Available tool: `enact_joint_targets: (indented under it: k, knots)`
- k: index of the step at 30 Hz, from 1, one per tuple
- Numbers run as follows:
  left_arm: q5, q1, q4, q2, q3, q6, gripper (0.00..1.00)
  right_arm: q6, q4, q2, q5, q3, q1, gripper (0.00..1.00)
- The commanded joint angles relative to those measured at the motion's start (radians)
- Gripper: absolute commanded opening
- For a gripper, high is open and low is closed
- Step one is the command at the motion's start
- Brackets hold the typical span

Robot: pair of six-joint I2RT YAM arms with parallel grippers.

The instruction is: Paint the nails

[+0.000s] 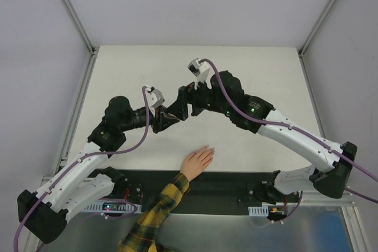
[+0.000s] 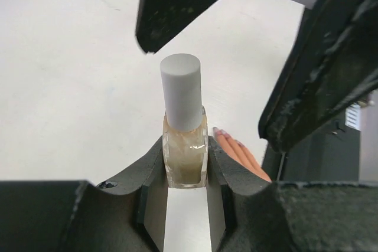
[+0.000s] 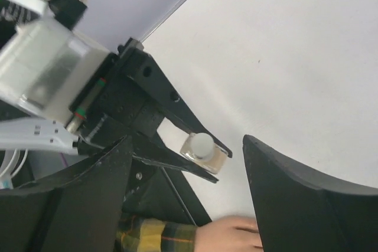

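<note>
On your left, the left end effector [image 1: 164,121] is pinched on a small beige bottle [image 2: 185,151]. It holds the glass body low between its fingers and keeps the bottle upright above the table [image 1: 236,69]. The white cap [image 2: 181,90] sits on the neck and no brush is out, so I judge that the polish is not yet opened.

Just to the right, the right end effector [image 1: 184,105] meets the left one over the middle of the table. Its jaws are spread wide, one on each side of the cap and clear of it (the right wrist view shows open space on both sides of the bottle). It grips nothing.

Further right and nearer to you, the hand [image 1: 198,162] in the yellow-and-black plaid sleeve [image 1: 159,205] lies flat, palm down, near the front edge of the table. Its fingers point away from you, toward the bottle. The nails [image 2: 217,130] are there, on the fingertips that show just behind the bottle in the left wrist view. They look pale pink, but they are too small to tell you whether any coat is on them.

As I read it, the bottle is picked up and presented, and the unscrewing of the cap has likely begun. What is left is to close on the cap again, finish unscrewing it, lift out the brush and paint each nail.
</note>
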Motion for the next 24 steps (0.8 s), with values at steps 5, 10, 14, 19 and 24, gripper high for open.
enact_joint_targets:
  k: [5,10,14,19,24]
  knots:
    - [-0.261,-0.013,0.028,-0.059,0.042,0.011,0.00,0.109,-0.217,0.120,0.502,0.241,0.140,0.50]
    - [-0.267,-0.019,0.028,-0.079,0.042,0.013,0.00,0.151,-0.232,0.191,0.550,0.294,0.163,0.37]
    - [-0.272,-0.028,0.028,-0.085,0.042,0.013,0.00,0.150,-0.237,0.225,0.586,0.333,0.183,0.27]
    - [-0.276,-0.036,0.026,-0.085,0.040,0.013,0.00,0.142,-0.244,0.241,0.614,0.353,0.186,0.27]
    - [-0.275,-0.036,0.026,-0.081,0.040,0.013,0.00,0.128,-0.255,0.257,0.608,0.370,0.187,0.24]
